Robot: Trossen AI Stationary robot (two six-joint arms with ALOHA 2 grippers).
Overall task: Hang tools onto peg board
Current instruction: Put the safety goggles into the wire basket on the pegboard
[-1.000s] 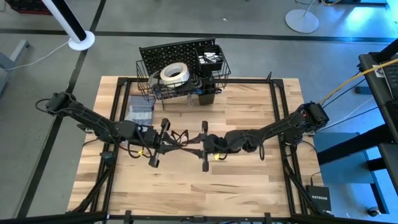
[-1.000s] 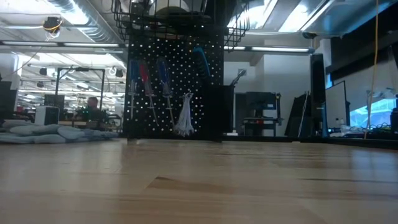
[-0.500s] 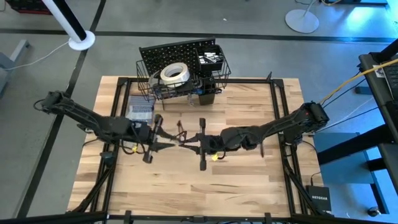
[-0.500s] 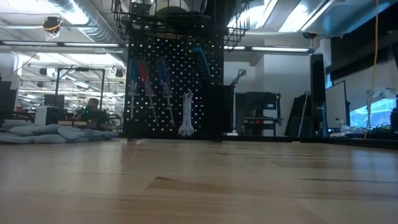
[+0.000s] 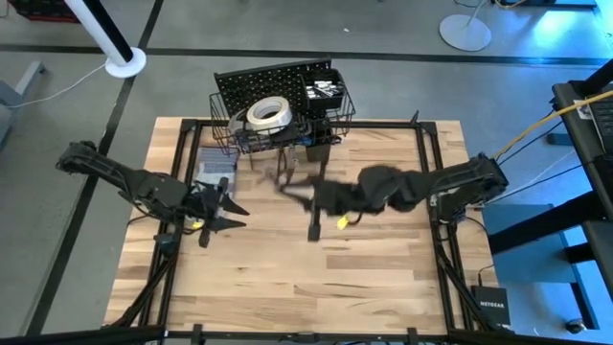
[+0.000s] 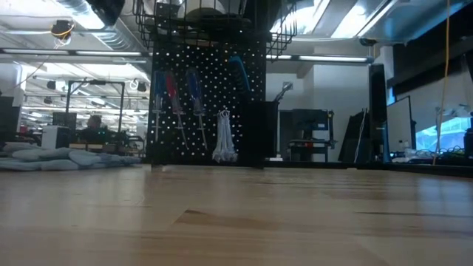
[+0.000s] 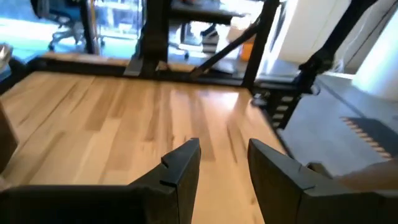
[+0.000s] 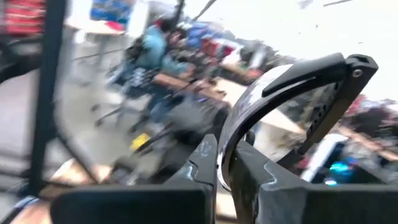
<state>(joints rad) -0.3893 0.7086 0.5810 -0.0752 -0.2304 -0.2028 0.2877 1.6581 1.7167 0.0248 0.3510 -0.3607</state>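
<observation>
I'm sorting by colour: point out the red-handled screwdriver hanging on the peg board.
The red-handled screwdriver, second from left in the low view, hanging between two blue-handled screwdrivers.

Left arm extends from 9 o'clock toward the centre, bent at the elbow; left gripper (image 5: 218, 213) sits well above the table, fingers (image 7: 181, 167) parted with nothing between them. Right arm reaches in from 3 o'clock, wrist raised; right gripper (image 5: 305, 203) points toward 10 o'clock, fingers (image 8: 205, 163) clamped together.
</observation>
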